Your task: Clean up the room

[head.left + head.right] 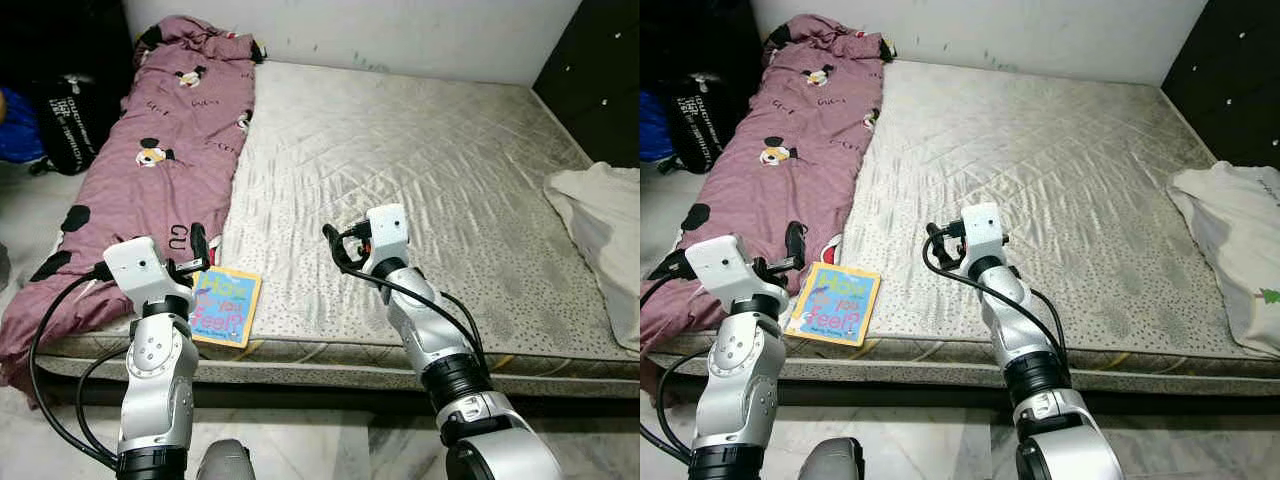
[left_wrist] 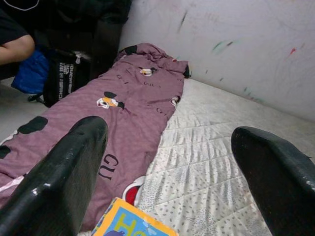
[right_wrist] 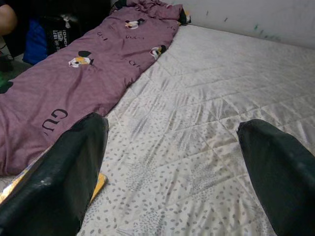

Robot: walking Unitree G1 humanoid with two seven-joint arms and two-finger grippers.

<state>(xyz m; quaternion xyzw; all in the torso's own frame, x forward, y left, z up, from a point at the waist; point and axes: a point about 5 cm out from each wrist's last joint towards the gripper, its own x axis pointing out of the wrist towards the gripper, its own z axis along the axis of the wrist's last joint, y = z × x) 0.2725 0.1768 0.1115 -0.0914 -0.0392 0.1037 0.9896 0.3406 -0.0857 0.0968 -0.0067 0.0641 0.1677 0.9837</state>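
A children's book (image 1: 226, 306) with a blue and yellow cover lies flat near the front edge of the bare mattress (image 1: 420, 170), beside a purple cartoon-print blanket (image 1: 160, 150) running along the bed's left side. My left gripper (image 1: 197, 252) hovers open well above the book's left corner; the book's top edge (image 2: 133, 223) is below its fingers in the left wrist view. My right gripper (image 1: 335, 245) is open over the mattress to the right of the book, holding nothing. A white cloth (image 1: 600, 230) lies crumpled at the bed's right edge.
A black bag (image 1: 65, 120) and something blue stand on the floor left of the bed, where a person's arm (image 2: 15, 46) rests. A dark headboard (image 1: 600, 70) stands at the right. A white wall runs behind the bed. Pale floor lies in front.
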